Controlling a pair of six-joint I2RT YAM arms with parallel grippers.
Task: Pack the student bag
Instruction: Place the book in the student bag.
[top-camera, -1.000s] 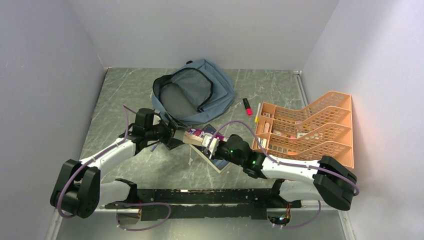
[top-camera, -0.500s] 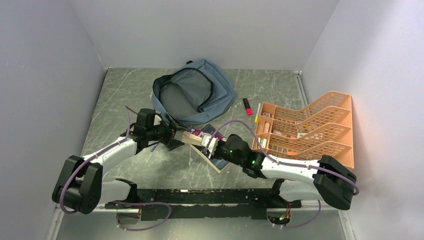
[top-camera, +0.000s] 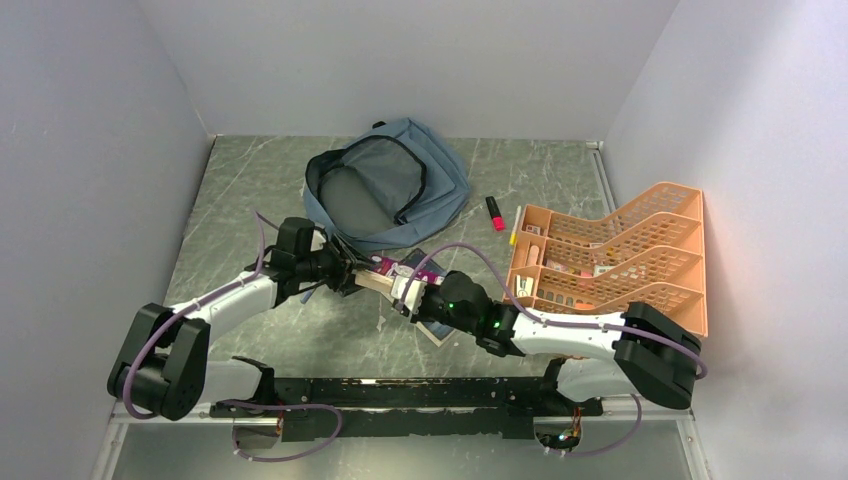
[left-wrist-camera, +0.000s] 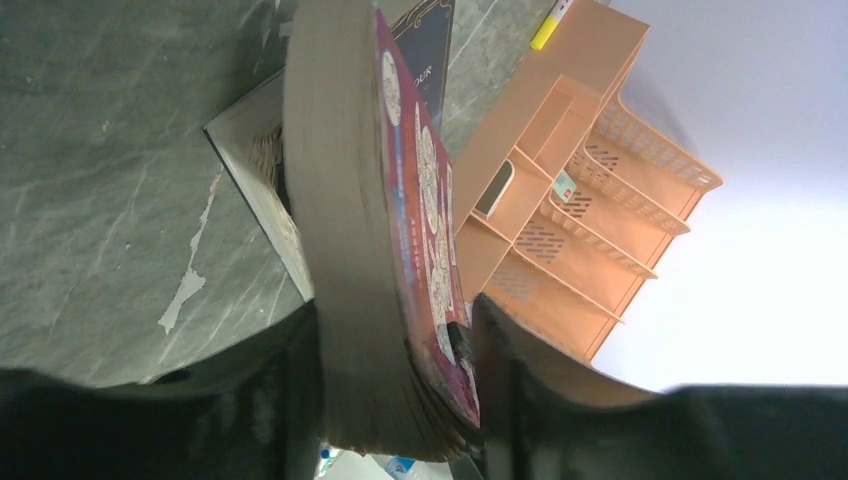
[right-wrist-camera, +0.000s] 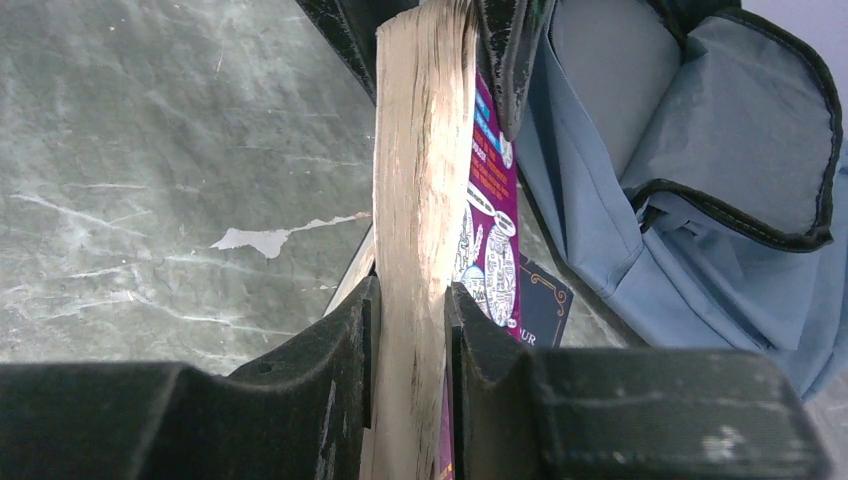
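Moved: left claw (left-wrist-camera: 395, 385) has narrowed from a wide spread onto the book's (top-camera: 385, 270) left end.
Left claw: flanks both faces of the book; whether it pinches firmly, cannot tell.
Right claw (right-wrist-camera: 412, 320): pinching the book's right end.
Student bag (top-camera: 440, 180): just beyond the book, mouth open.
Meaning: probably a handover before bagging.

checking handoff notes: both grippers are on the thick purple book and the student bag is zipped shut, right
Not shut: the top external view shows the student bag unzipped and gaping open. The left gripper and right gripper are both on the thick purple book.
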